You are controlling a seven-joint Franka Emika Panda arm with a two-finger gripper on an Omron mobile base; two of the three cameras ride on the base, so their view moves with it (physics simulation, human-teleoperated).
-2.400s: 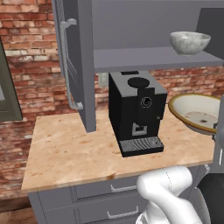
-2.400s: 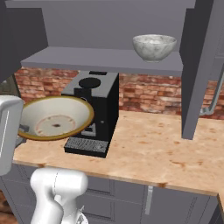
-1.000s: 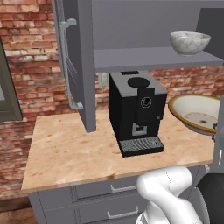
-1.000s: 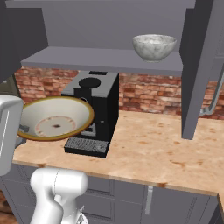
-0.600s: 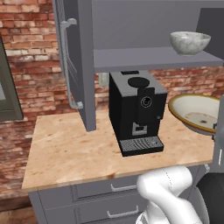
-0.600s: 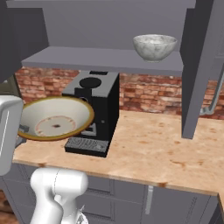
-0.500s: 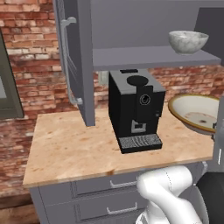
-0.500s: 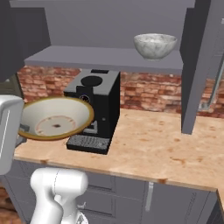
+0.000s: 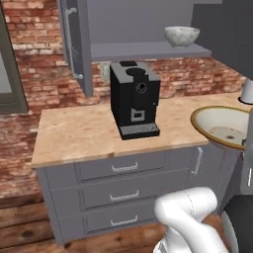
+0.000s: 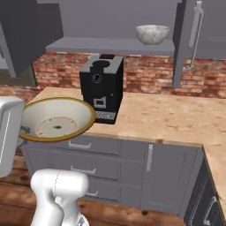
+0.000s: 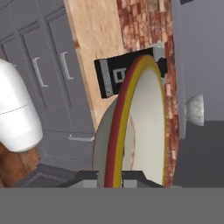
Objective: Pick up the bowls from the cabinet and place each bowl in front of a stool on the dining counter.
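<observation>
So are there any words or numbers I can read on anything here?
None can be read. The black coffee machine has a small pale panel and a round dial on its front, but any marks there are too blurred to make out. The cream bowl, the marbled bowl and the cabinet door carry no writing.

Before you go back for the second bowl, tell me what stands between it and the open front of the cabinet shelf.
Nothing visible does. The marbled bowl sits alone on the cabinet shelf, with the door swung open. The coffee machine stands below on the counter. The gripper is shut on the cream bowl.
</observation>
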